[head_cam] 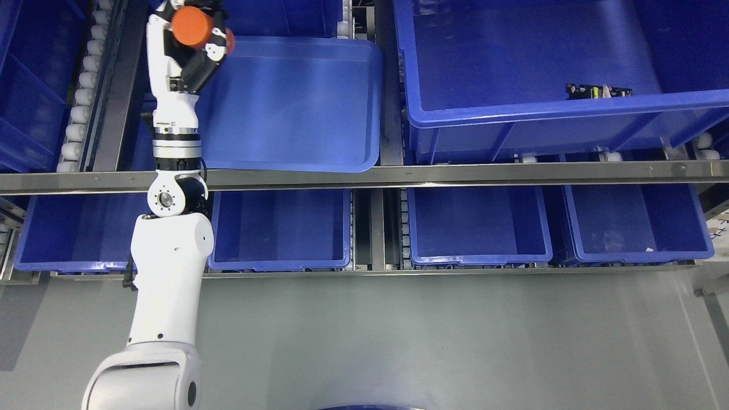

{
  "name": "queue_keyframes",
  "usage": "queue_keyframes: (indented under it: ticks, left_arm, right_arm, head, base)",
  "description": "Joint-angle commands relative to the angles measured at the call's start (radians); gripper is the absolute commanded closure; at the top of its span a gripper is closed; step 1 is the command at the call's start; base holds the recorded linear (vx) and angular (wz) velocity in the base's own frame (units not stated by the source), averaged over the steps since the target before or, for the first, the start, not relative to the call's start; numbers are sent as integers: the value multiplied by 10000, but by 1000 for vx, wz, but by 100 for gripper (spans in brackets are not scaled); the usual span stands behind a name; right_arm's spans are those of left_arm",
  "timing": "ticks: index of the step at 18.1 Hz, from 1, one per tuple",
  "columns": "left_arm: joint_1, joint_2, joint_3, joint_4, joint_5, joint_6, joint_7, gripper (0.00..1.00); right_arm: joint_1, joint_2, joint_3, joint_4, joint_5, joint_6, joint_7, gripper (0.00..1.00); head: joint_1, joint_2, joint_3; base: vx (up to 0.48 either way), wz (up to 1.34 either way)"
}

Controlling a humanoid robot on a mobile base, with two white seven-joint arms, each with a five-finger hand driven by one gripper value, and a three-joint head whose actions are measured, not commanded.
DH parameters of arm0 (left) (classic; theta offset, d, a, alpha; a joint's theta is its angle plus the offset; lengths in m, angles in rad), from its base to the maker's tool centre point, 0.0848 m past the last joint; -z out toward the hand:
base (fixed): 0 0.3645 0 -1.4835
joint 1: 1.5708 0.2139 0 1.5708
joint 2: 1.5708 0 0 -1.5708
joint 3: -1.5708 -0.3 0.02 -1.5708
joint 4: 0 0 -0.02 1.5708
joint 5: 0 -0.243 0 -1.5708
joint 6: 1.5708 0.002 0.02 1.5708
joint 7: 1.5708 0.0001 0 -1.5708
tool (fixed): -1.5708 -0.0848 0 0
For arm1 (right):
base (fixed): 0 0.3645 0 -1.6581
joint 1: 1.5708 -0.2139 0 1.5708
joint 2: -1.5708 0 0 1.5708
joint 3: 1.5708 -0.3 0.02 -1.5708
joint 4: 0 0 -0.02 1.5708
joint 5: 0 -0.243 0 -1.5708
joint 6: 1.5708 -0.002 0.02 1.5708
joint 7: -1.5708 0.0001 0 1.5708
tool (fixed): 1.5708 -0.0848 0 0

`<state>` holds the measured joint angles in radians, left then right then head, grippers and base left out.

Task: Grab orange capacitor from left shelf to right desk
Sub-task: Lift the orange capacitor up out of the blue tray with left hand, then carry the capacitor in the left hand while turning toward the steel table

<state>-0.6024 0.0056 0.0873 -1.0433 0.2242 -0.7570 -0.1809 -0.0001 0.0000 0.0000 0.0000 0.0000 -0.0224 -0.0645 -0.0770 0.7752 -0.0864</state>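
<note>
Head view, nearest first: white upper arm and forearm of my left arm (pixel 171 285) rising from the lower left over bare grey floor (pixel 427 341), wrist crossing the steel shelf rail (pixel 455 173)

Left hand (pixel 191 48) is up at the top left, fingers wrapped around the orange capacitor (pixel 192 27); the part sits high in the grip, its round end toward the camera, clear of any bin floor as far as I can judge

Hand hovers at the left edge of the tilted blue tote (pixel 290 102) on the upper level. Larger blue bin (pixel 512 114) to the right holds only a small dark component (pixel 598 91), too small to identify. Lower row of blue bins (pixel 478 228) looks bare

Right arm not in frame. No desk in frame either

Progress, my read: grasp done, part lifted off the shelf. Left to do: draw the arm back over the rail, carry rightward to the desk, set down, release. Roughly a third along
</note>
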Motion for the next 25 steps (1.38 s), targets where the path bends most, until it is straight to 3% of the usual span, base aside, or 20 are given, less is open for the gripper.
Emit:
queue_keyframes:
  ticks: [1,6,10,19,25]
  left_arm:
    - [1234,118,-765,-2311,259,-284,505,98]
    - [3213,118,-1041,-4166,228,-132,459,98]
    - [3951,118,-1103,-5180,244,39,474,98]
    - [5424,118,-1425,-6592,290,744,535,98]
    - [5932,118,-1762,-6686,305,729,551,97]
  right_arm:
    - [231,-175,-107,-174,61,-6,1,0]
    - [216,-175,-107,-174,61,-6,1,0]
    - [215,-175,-107,-174,61,-6,1,0]
    - [231,-175,-107,-174,61,-6,1,0]
    - [231,-175,-107,-174,61,-6,1,0]
  head:
    - [0,0,0]
    - [0,0,0]
    - [0,0,0]
    - [0,0,0]
    - [0,0,0]
  base:
    - [-49,0]
    - [-65,2]
    - [-123,0]
    - [-180,3]
    - [-97,300]
